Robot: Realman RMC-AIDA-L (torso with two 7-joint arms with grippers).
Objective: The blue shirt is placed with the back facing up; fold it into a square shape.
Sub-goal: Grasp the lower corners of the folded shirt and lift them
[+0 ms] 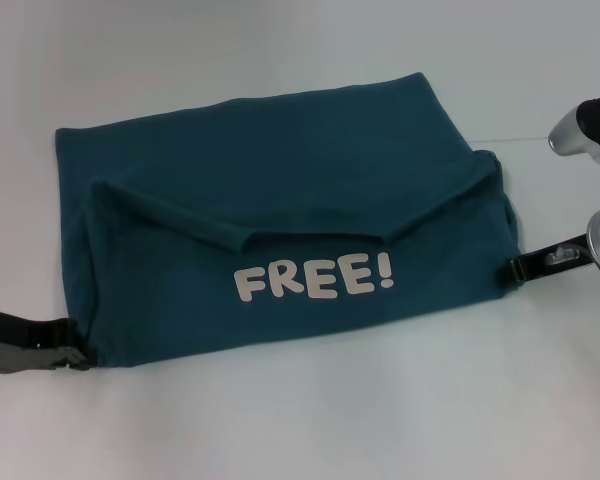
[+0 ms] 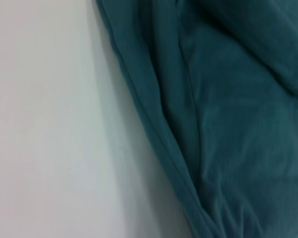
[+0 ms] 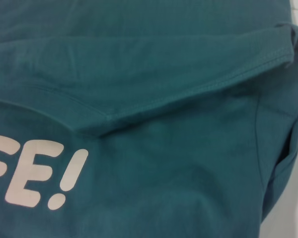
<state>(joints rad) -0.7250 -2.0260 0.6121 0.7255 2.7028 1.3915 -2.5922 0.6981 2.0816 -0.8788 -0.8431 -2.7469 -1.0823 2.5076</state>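
The blue shirt (image 1: 280, 210) lies folded into a wide rectangle in the middle of the white table. A flap with the front side up covers its near half and shows cream "FREE!" lettering (image 1: 313, 280). That flap's hem runs across the middle with a dip at the centre. My left gripper (image 1: 78, 352) sits low at the shirt's near-left corner, its fingers pinched on the cloth there. My right gripper (image 1: 517, 268) is at the near-right edge, still closing on the fabric. The right wrist view shows the shirt's hem (image 3: 188, 94) and lettering (image 3: 35, 173) from close by; the left wrist view shows the shirt's edge (image 2: 159, 139).
The white table (image 1: 300, 420) surrounds the cloth on all sides. My right arm's grey and black housing (image 1: 590, 130) hangs over the far right of the table.
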